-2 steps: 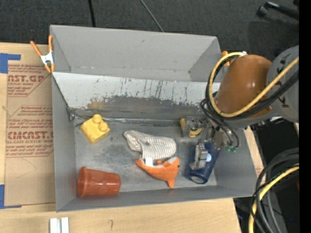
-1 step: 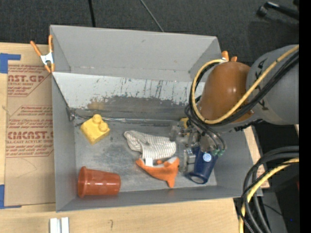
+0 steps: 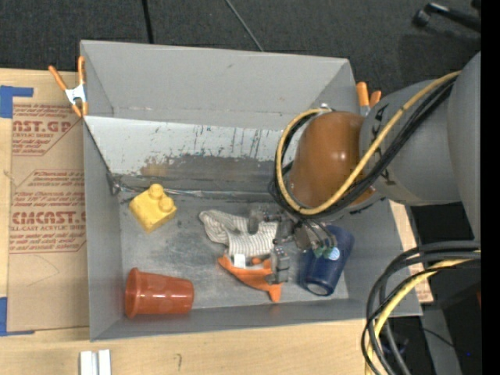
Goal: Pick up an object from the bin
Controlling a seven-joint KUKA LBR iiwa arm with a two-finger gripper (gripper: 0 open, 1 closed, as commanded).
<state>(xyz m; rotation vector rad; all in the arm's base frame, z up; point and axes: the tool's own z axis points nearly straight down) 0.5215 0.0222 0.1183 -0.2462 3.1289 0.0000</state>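
Camera view: how far along is the pick?
— Not lifted yet, I judge. Jaws sit low at the right of the grey metal bin [image 3: 219, 84], over a white ribbed cloth [image 3: 234, 237] and flat orange plastic piece [image 3: 250, 273], beside a dark blue cup [image 3: 320, 268]. Open or shut, I cannot tell.
— Any writing?
— None readable on these things.

**Hidden and cut-off parts**

The orange-brown wrist cover [image 3: 328, 158] hides the top of the pincer [image 3: 280, 258]. The dark blue plastic cup [image 3: 319, 275] lies partly under the pincer. The flat orange plastic piece [image 3: 251, 276] goes under the white ribbed cloth [image 3: 237, 237], so its full shape is unclear. The grey arm [image 3: 441, 147] is cut by the right edge.
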